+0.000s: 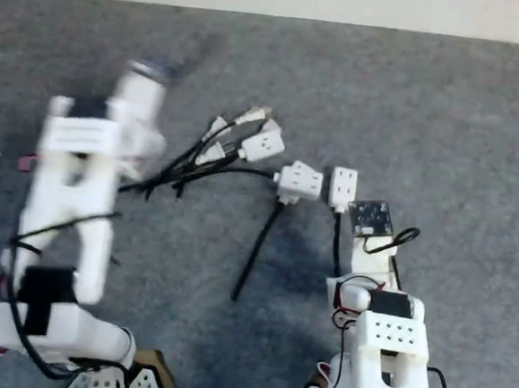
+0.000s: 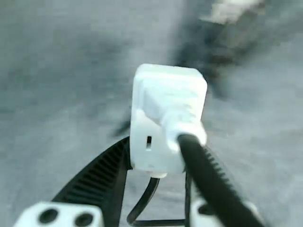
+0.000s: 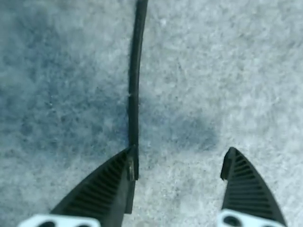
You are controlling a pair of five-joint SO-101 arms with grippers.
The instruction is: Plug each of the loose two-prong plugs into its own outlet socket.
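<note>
Nearest, at the right, the right arm (image 1: 382, 347) is seen rising from the near edge of the grey, felt-like desk (image 1: 480, 130). The right jaws are spread wide just above the desk, with nothing held between them. A black cord (image 3: 134, 94) is laid just beside one of the fingers (image 3: 104, 189) and is carried straight away from it. Just beyond that arm, two white socket blocks are set side by side near the middle of the desk, the right block (image 1: 343, 187) and the middle block (image 1: 298, 181), each trailing a black cord towards the near side. A little farther and to the left, a third block (image 1: 263, 143) is found at the end of a tangle of black cords, with loose white plugs (image 1: 215, 126) scattered close beside it. At the left, the left arm (image 1: 70, 197) is stretched towards the far side, its end blurred in the high view. The left jaws are pressed against the sides of a held socket block (image 2: 165, 94), white like the others. A white plug (image 2: 184, 127) is seated in this block, and the plug's cord (image 2: 213, 184) is led back towards the camera.
</note>
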